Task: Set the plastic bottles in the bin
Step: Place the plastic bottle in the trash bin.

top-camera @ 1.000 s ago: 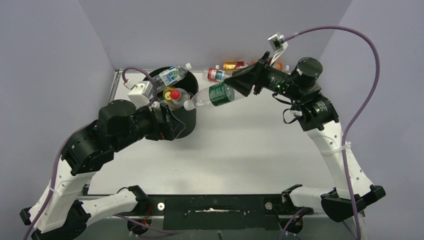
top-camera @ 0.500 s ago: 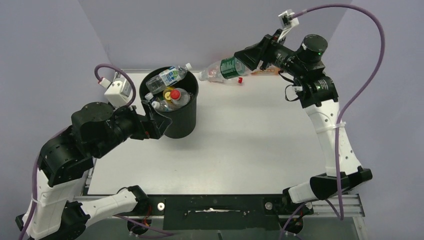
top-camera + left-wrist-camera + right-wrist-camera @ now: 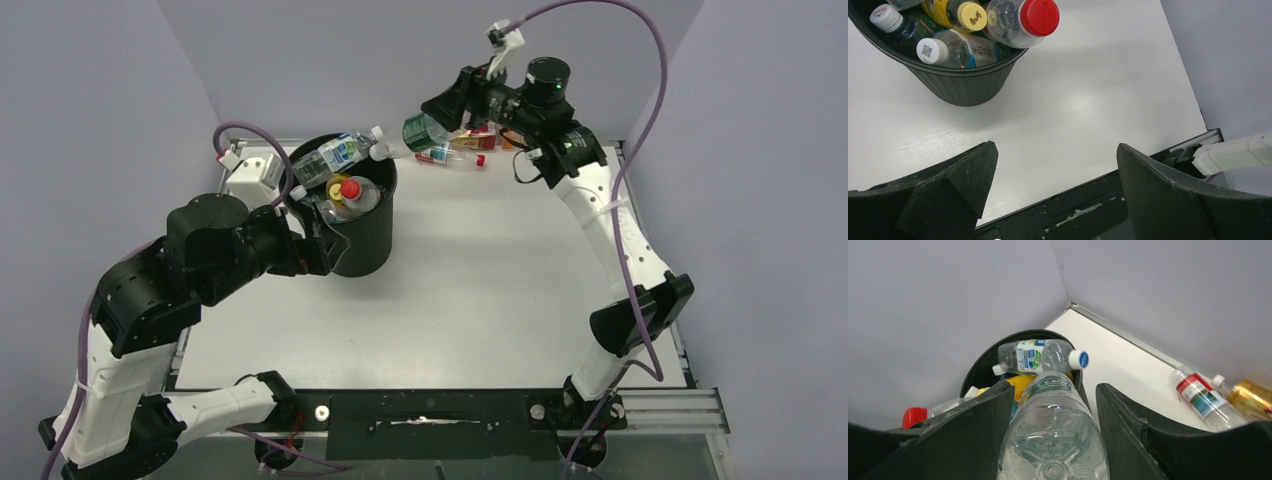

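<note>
One white table [image 3: 480,290] carries everything. One round black bin [image 3: 368,250] stands near its far left corner, filled to the rim; bottles below the top layer are hidden. The left gripper [image 3: 1055,148] hangs just by the bin's near side, jaws spread wide, nothing between them. The right gripper [image 3: 1054,388] is raised over the far edge, clamped around a clear green-labelled bottle [image 3: 424,132]. Its long axis runs toward the bin, base toward the wrist, neck toward the rim; its cap is hard to make out. A blue-labelled bottle [image 3: 338,153] lies crosswise on the far rim, cap pointing right. A red-capped bottle [image 3: 1020,21] sits cap-up inside. A red-labelled bottle [image 3: 455,158] lies at the far edge; an orange bottle [image 3: 1254,394] beside it is cut off.
</note>
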Controlling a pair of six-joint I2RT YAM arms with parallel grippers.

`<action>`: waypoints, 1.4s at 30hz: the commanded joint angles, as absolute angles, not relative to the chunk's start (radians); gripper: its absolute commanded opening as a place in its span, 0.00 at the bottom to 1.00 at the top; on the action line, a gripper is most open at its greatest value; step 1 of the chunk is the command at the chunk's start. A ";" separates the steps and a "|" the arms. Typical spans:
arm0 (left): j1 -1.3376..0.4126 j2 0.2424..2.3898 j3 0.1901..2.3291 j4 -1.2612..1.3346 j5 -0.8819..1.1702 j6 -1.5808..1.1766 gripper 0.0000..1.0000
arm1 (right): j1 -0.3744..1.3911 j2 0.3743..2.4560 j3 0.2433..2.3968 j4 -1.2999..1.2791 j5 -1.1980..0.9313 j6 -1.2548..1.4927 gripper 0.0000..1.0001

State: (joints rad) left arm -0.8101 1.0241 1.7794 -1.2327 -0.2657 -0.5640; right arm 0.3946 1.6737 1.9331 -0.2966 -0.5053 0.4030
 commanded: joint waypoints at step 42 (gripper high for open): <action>-0.813 0.978 1.742 -1.202 -0.272 -0.557 0.91 | 0.791 1.961 2.164 -0.471 0.065 0.028 0.71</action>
